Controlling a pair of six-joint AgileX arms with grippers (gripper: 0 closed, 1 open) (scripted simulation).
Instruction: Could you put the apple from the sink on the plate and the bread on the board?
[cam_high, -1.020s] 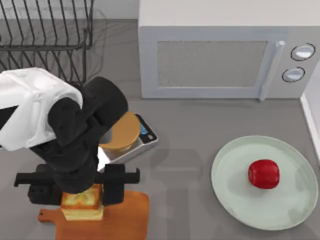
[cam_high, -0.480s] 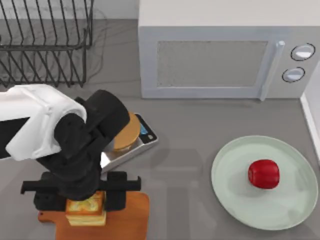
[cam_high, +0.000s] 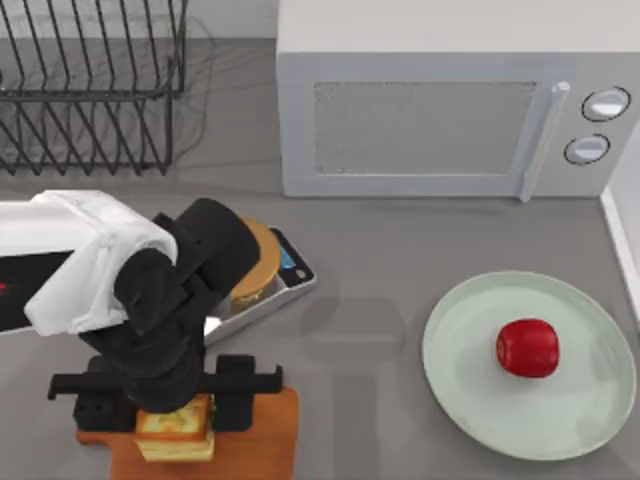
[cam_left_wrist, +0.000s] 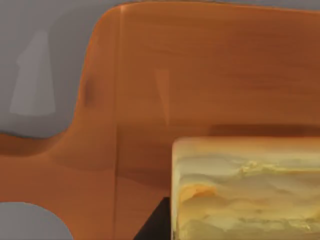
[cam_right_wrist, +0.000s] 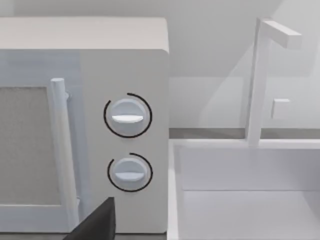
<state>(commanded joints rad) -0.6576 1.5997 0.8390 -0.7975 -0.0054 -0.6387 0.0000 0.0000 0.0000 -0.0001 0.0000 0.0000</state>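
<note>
Seen from above, the apple (cam_high: 527, 348) is found lying on the plate (cam_high: 460, 345) at the table's right, about at the plate's middle, so that half of the task can be judged done. At the lower left the board (cam_high: 262, 440) is laid flat with its handle pointing left, and the bread (cam_high: 176, 427) is held over its left part, near the handle, between the two dark fingers of the left gripper (cam_high: 172, 400). The fingers are spread only as wide as the cube and pressed against its opposite sides, crust kept uppermost, which suits a straight set-down. Behind the arm a scale (cam_high: 268, 275) is partly hidden (its golden top could be mistaken for a dish), and a rack (cam_high: 90, 80) and a microwave (cam_high: 440, 100) are ranged along the back. In the left wrist view the bread (cam_left_wrist: 247, 187) is shown close up against the board's (cam_left_wrist: 210, 70) grain, with the handle's hole (cam_left_wrist: 30, 222) at one corner; whether the cube is already touching the wood or is just above it cannot be told, though a shadow line beside it suggests the gap is slight at most. A dark sliver of a finger (cam_left_wrist: 155, 225) is seen beside the bread. In the right wrist view the microwave's two knobs (cam_right_wrist: 127, 116) and a white sink (cam_right_wrist: 245, 190) with its tap (cam_right_wrist: 260, 80) are faced, so the right arm is judged parked; of its gripper a dark tip (cam_right_wrist: 97, 222) alone is caught, and its opening cannot be told.
</note>
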